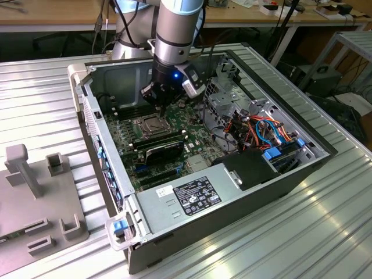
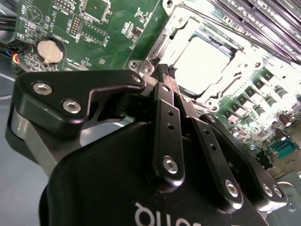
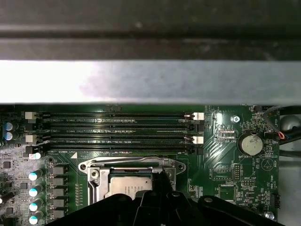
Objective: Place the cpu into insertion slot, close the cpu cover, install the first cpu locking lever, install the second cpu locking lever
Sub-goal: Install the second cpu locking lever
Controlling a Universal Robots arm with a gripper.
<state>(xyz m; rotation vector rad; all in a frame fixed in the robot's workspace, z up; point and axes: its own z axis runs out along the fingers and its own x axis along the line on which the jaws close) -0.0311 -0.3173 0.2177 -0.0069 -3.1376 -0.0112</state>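
Risk: slippage at the socket edge. Black two-finger gripper (image 2: 170, 77) stands with its tips at the rim of the thin silvery metal frame plate with a square window, the cpu cover (image 2: 165, 44), which lies down flat over the square silver-rimmed insertion slot (image 3: 129, 181). Small flat square silvery-grey cpu (image 2: 204, 63) sits inside that window, just beyond the fingertips. As a judgement, a sideways skid of the tips could scrape the chip face or the green motherboard (image 2: 113, 23) beside it; a push off the thin lever wire would leave the cover unlatched. Cause: narrow contact, tips set close against a hard, smooth rim.

Fingers (image 2: 165, 122): pressed together, no gap visible between them, nothing pinched. Whether the tips actually bear on a lever or only hover at the frame edge cannot be told.

Surroundings: long black memory slots (image 3: 113, 129) lie just past the socket from the gripper; round silver coin battery (image 3: 249, 143) lies to one side, well apart. Open grey computer case (image 1: 104, 174) encloses all, gripper (image 1: 161, 100) lowered inside it above the socket.
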